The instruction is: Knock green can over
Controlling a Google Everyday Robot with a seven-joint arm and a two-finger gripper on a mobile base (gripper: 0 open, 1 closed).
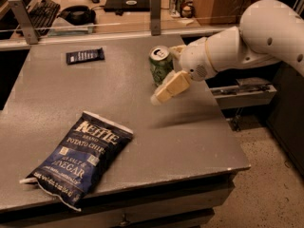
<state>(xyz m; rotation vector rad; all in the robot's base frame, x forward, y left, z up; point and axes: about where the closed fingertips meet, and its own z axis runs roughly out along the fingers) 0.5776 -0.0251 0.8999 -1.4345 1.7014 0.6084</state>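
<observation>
grey flat-topped table [190,141] | speckled beige floor [266,194] right | wooden desk [118,23] behind, black keyboard [42,8] on it | warm light | gripper [166,75] above table's far right, fingers [172,86] apart

The gripper [166,78] at the green can [159,63] hides its lower right corner; the arm [266,32] is cut off at the edge.
</observation>
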